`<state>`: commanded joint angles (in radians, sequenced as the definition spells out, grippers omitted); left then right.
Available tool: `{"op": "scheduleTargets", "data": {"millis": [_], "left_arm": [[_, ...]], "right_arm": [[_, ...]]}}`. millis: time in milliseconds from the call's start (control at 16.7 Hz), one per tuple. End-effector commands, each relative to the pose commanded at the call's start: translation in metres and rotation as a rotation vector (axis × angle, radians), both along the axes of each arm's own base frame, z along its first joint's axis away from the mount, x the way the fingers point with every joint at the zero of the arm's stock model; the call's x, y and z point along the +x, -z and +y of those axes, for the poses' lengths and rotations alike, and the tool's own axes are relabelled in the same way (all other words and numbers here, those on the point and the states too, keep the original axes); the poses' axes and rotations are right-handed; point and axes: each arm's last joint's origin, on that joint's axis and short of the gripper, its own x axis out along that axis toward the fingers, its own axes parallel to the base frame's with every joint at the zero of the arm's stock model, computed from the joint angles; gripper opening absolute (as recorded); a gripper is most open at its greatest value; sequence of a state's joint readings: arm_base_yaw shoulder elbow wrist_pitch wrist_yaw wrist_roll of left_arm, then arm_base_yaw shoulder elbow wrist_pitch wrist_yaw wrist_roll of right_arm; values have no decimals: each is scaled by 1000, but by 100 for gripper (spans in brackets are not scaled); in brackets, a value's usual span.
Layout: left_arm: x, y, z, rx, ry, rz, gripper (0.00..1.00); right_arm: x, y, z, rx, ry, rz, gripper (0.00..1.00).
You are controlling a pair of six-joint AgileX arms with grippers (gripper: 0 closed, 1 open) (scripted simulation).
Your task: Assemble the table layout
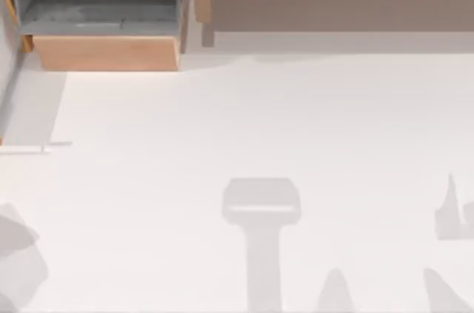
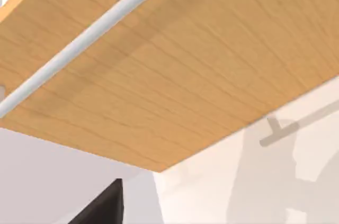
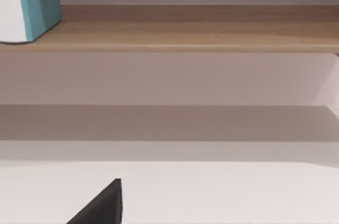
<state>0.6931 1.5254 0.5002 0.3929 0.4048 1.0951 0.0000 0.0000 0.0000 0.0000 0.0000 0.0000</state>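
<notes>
A big light-brown wooden board (image 2: 175,70) with thin wood lines on it fills most of the left wrist view, and it looks tilted. A long pale grey bar (image 2: 79,44) runs slantwise across the board, like a handle, and it stands off from the wood. Past the edge of the board is the white table (image 2: 212,197) with soft grey shadows on it, one of them shaped like a thin bar with a small stub, and a small black pointed part (image 2: 103,208) pokes in at the edge of the view.
</notes>
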Motion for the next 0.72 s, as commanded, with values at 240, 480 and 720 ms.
{"op": "scheduleTargets", "data": {"millis": [240,480,720], "left_arm": [[11,11,12,253,161,-182,100],[16,21,16,506,297,-329,100],[16,29,14,706,392,-430,100]], "right_arm": [[0,0,0,0,0,0,100],[0,0,0,0,0,0,100],[0,0,0,0,0,0,100]]}}
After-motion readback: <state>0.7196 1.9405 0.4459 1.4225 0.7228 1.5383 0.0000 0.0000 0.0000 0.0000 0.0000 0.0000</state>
